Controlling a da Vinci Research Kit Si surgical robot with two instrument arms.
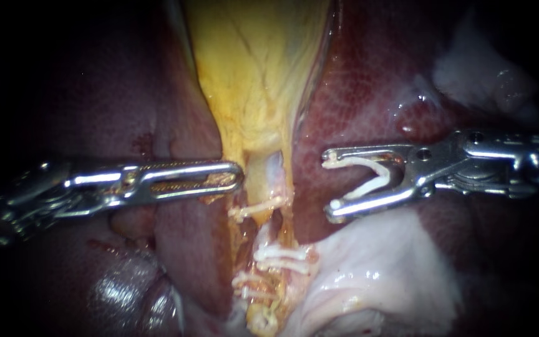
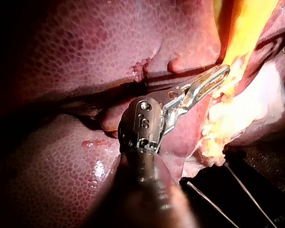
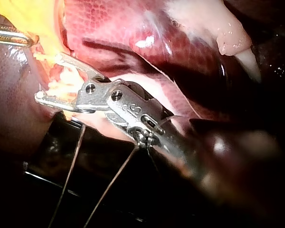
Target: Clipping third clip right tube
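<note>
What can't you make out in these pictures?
Endoscope view: below the clips, the tubes are lost in ragged tissue and cut off by the bottom edge.
Left wrist view: tubes and clips hide behind yellow tissue.
Right wrist view: the clip held by the right instrument blends into yellow tissue behind.

In the endoscope view, the gallbladder [image 1: 257,75] is set at 12 o'clock, with the liver [image 1: 369,81] spread on both sides of it. The tube [image 1: 271,170] is placed at the centre, running toward 6 o'clock. The left instrument [image 1: 235,176] is laid in from 9 o'clock, its tip touching the gallbladder's lower edge beside the tube. The right instrument [image 1: 330,184] is laid in from 3 o'clock, apart from the tube, with a clip [image 1: 369,175] held between its jaws. A fixed clip [image 1: 257,209] is seated across the tube just below the centre, and another is seated nearer 6 o'clock.
</note>
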